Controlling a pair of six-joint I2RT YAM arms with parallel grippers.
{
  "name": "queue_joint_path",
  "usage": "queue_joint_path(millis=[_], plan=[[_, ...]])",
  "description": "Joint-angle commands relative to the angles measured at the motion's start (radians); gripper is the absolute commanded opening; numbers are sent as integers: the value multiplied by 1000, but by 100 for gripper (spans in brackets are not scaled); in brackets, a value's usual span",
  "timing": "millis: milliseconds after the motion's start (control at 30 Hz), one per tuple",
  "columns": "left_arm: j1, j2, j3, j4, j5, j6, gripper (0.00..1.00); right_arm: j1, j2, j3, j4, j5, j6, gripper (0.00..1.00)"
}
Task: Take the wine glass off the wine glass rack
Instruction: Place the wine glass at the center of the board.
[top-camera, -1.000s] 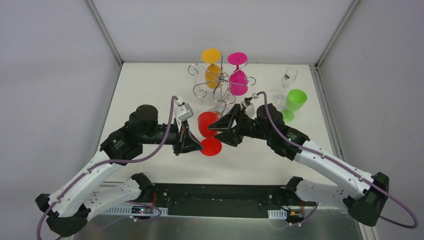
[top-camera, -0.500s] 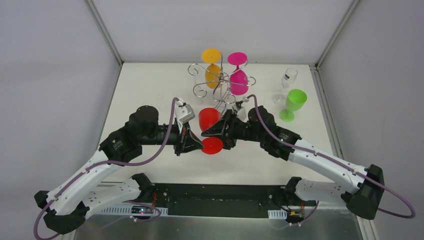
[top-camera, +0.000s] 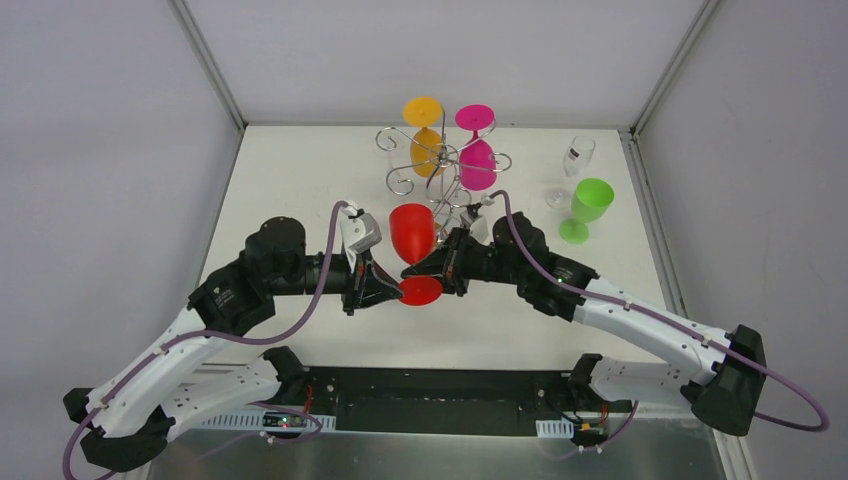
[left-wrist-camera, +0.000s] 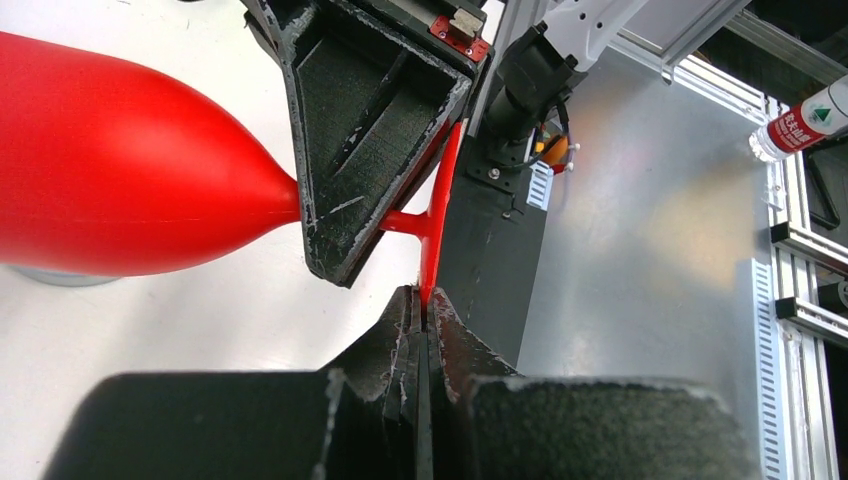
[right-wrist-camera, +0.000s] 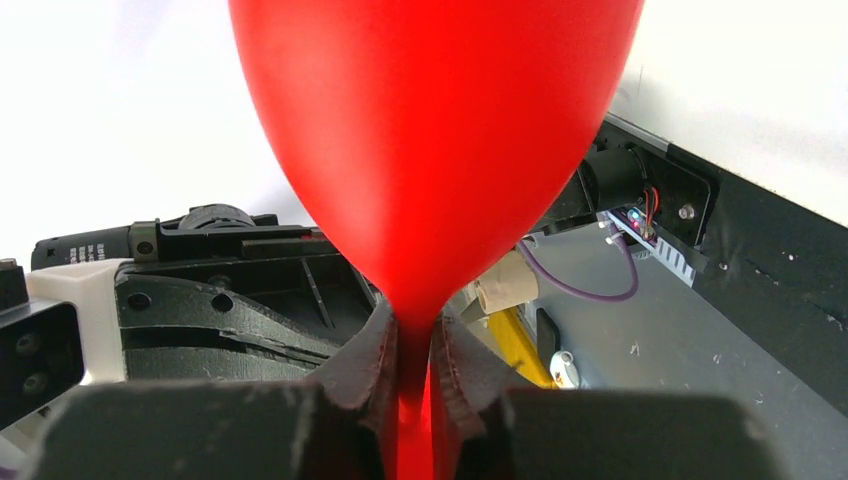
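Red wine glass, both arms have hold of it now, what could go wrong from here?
The right fingers clamp the stem of the red wine glass while the left fingers pinch only the thin edge of its foot; uneven arm motion could snap the stem or lose the foot. The bowl lies close to the rack and its pink glass; a swing might knock them.

Top view, centre: the red glass (top-camera: 413, 233) has its stem hidden between the left gripper (top-camera: 395, 291) and right gripper (top-camera: 430, 268). The rack (top-camera: 440, 160) has its base largely hidden behind the glass. Left wrist view: the bowl is cut off at the left edge. Right wrist view: its rim is cut off at the top and its foot is hidden below the fingers.
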Motion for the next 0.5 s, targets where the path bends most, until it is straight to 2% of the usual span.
queue_joint_path(millis=[0,33,167,300,467], plan=[[-7,-14,9,33,-28,17,0,7,-2,33,47,-9,17,3],[-7,-14,6,33,-31,19,2,6,-2,33,47,-11,16,0],[-8,-10,-5,33,-16,14,14,7,-8,35,47,-11,7,0],[-8,-14,-15,33,-28,-5,35,7,-19,28,47,-15,-7,0],[-7,-41,-33,33,-59,-35,51,6,-37,25,7,-52,-68,0]])
